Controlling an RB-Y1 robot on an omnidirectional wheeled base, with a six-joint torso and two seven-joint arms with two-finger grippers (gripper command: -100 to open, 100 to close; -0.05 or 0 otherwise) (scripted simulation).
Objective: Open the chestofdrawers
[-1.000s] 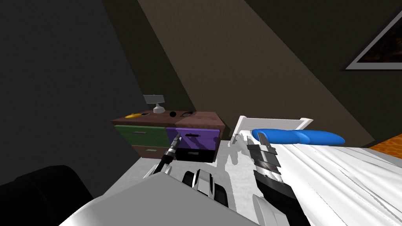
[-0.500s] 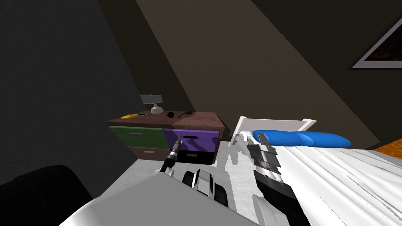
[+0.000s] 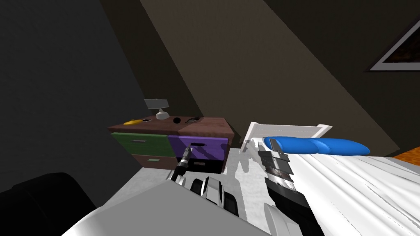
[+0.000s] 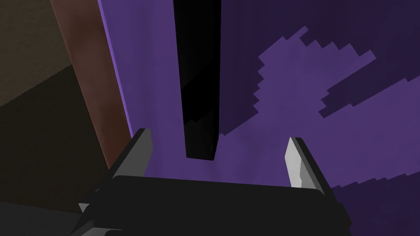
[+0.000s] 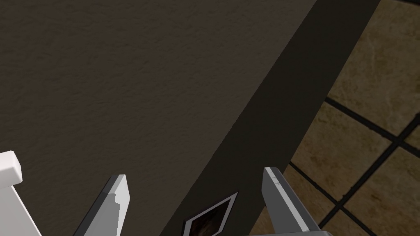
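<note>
The chest of drawers (image 3: 205, 125) has a brown top, a green drawer (image 3: 141, 143) and a purple drawer (image 3: 211, 147) with a black bar handle (image 3: 197, 144). My left gripper (image 3: 189, 146) is right at that handle. In the left wrist view the purple drawer front (image 4: 311, 94) is close, and the end of the black handle (image 4: 199, 102) lies between my open left gripper's (image 4: 217, 157) fingers, nearer one finger (image 4: 139, 151), without touching either. My right gripper (image 3: 275, 144) is raised beside the bed, and in its wrist view the right gripper (image 5: 201, 200) stands open and holds nothing.
On the chest stand a small lamp (image 3: 161, 110), a yellow object (image 3: 132, 122), a black ball (image 3: 176, 120) and glasses (image 3: 192, 120). A white bed (image 3: 348, 180) with a blue pillow (image 3: 316, 145) lies to the right. A dark seat (image 3: 37, 200) sits lower left.
My left gripper has advanced toward the purple drawer's black handle and now sits at it. The head view has shifted slightly. The right arm has stayed put.
</note>
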